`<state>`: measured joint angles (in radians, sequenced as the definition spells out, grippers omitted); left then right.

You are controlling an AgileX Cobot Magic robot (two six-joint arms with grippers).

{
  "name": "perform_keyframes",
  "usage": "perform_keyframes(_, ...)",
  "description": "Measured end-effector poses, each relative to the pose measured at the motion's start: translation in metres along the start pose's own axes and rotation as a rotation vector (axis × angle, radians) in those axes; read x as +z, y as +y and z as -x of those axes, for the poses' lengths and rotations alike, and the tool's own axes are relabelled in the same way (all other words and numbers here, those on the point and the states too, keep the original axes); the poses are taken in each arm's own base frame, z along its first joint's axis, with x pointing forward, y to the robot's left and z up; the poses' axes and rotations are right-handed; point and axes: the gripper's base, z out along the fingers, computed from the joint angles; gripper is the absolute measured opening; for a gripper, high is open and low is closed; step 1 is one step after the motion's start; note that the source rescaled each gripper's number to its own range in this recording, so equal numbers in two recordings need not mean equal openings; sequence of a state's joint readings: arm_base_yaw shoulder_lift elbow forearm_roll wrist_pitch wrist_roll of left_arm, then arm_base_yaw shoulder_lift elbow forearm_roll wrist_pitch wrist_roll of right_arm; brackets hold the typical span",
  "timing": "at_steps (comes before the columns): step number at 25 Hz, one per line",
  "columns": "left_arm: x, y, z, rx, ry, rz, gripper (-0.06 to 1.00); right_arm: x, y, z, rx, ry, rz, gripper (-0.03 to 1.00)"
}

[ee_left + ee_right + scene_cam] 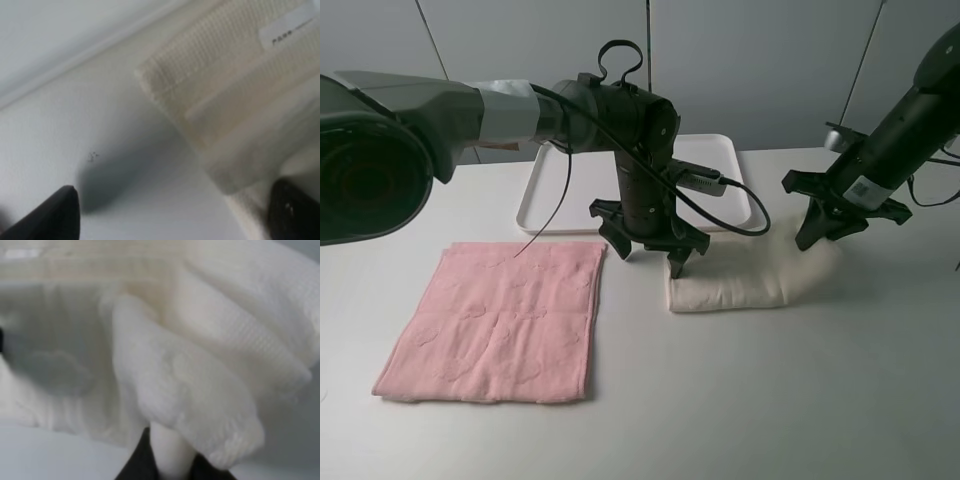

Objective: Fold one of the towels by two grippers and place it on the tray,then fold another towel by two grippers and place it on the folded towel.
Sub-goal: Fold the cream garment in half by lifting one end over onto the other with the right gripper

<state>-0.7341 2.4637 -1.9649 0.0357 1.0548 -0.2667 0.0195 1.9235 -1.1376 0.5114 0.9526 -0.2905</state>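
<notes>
A cream towel (745,281) lies folded into a long strip on the table, right of centre. It also shows in the left wrist view (235,100) and the right wrist view (200,365). My left gripper (648,252) is open at the strip's left end; in its wrist view (172,215) one finger rests on the towel and the other on the bare table. My right gripper (825,235) is at the strip's right end, shut on a fold of the cream towel in its wrist view (167,465). A pink towel (500,320) lies flat at the front left. The white tray (545,195) stands behind my left arm.
The table (770,400) is white, with a grey wall behind it. A black cable (745,205) from my left arm loops over the tray's right edge. The tray's rim shows as a pale line in the left wrist view (75,60).
</notes>
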Motion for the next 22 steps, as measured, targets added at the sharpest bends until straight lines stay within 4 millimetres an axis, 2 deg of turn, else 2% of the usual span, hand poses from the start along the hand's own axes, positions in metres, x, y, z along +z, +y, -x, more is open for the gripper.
perform_keyframes(9,0.0,0.0,0.0,0.0,0.0,0.0,0.97,0.001,0.021,0.0,0.055,-0.019,0.239,0.06)
perform_keyframes(16,0.0,0.0,0.0,0.004,0.002,0.0,0.97,0.028,0.031,-0.016,0.085,-0.062,0.312,0.06)
perform_keyframes(22,0.0,0.0,-0.001,0.009,0.009,0.004,0.97,0.039,0.03,-0.026,0.116,-0.136,0.395,0.06)
